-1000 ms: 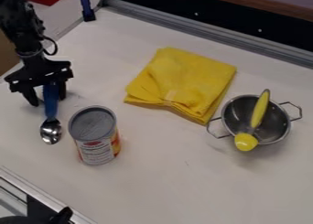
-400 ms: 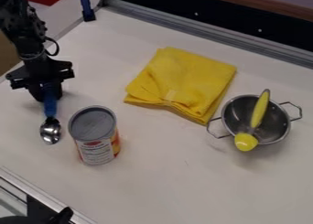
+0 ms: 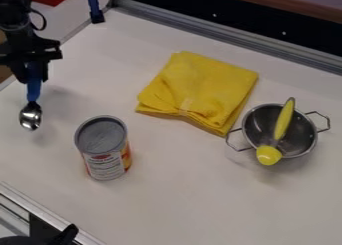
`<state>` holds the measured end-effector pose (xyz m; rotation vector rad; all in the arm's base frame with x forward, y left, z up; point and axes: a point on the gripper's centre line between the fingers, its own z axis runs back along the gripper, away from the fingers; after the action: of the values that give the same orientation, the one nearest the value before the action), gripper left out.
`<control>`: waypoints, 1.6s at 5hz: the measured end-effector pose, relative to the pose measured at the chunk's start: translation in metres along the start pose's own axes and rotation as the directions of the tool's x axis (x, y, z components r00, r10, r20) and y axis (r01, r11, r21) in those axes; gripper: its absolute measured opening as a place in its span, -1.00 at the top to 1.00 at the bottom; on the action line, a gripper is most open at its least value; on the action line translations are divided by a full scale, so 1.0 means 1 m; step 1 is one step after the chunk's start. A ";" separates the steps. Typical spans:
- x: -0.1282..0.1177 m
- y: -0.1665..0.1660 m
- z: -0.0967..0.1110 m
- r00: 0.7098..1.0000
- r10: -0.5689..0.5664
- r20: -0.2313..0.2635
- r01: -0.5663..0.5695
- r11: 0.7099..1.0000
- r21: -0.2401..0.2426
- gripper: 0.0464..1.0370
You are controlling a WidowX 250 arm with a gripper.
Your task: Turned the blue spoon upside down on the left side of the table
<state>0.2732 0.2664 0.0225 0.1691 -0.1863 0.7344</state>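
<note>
blue spoon comes up off the counter

the blue spoon [image 3: 31, 116] has just left the counter [image 3: 200, 204]: since the earlier frames it has risen and shifted towards the left edge, and it now hangs bowl down over the surface near that edge. the tool [image 3: 33, 79] is closed in on the blue handle, with no wide gap around it. so the grasp looks made, but the flip is still to come; it likely calls for a roll of the wrist and a low release, and the slim handle could twist in the grip.

next outward stands a can [image 3: 101, 135], upright, its label [image 3: 107, 166] carrying print too small to make out. beyond it lies a folded yellow cloth [image 3: 204, 86], and towards the right edge a metal pot [image 3: 304, 134] with a yellow-handled utensil [image 3: 284, 120] resting across it.
</note>
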 end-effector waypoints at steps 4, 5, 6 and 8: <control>-0.016 -0.012 -0.017 0.706 0.706 0.063 -0.708 0.703 0.064 0.27; -0.018 -0.014 -0.011 0.496 0.868 0.023 -0.868 0.496 0.018 0.27; -0.017 -0.016 -0.004 0.246 0.967 -0.061 -0.967 0.249 0.046 0.27; -0.021 0.001 0.007 -0.227 0.968 0.112 -0.954 -0.244 0.174 0.27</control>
<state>0.2560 0.2520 0.0249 0.1560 -0.1434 2.5584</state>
